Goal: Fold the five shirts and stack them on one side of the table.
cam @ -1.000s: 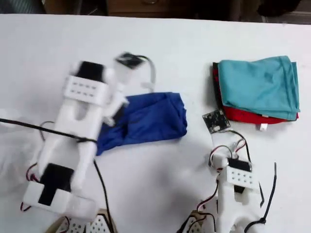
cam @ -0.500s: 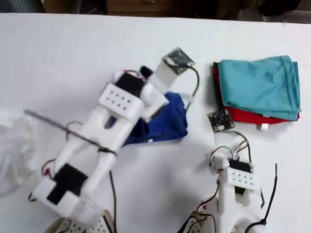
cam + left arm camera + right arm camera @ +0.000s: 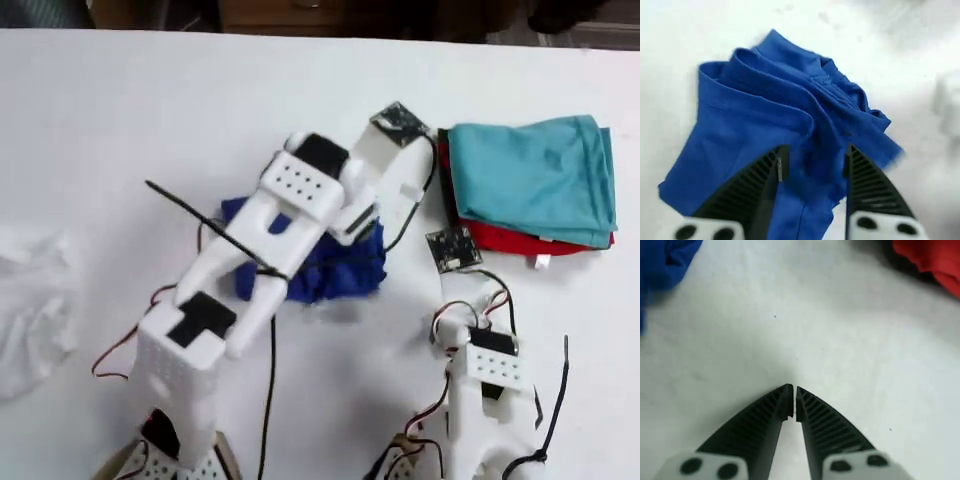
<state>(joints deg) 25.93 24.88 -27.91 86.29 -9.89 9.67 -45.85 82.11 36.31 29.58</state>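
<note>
A blue shirt [image 3: 330, 268] lies crumpled at the table's middle, partly under my left arm [image 3: 300, 190]. In the left wrist view the left gripper [image 3: 812, 160] is open just over the blue shirt [image 3: 755, 125], and a ridge of its cloth runs between the two fingers. A folded teal shirt [image 3: 535, 175] lies on a folded red shirt [image 3: 510, 238] at the right side. A white shirt [image 3: 30, 305] lies rumpled at the left edge. My right gripper [image 3: 792, 396] is shut over bare table, between the blue shirt's edge [image 3: 665, 260] and the red shirt [image 3: 935, 260].
The right arm [image 3: 490, 365] stands at the front right, just in front of the stack. Loose cables hang from both arms. The white table [image 3: 150, 110] has open room at the back left and along the front middle.
My left arm has swung right across the blue shirt toward the stack. The shirt has bunched into a shorter, crumpled heap. The right arm has kept still.
</note>
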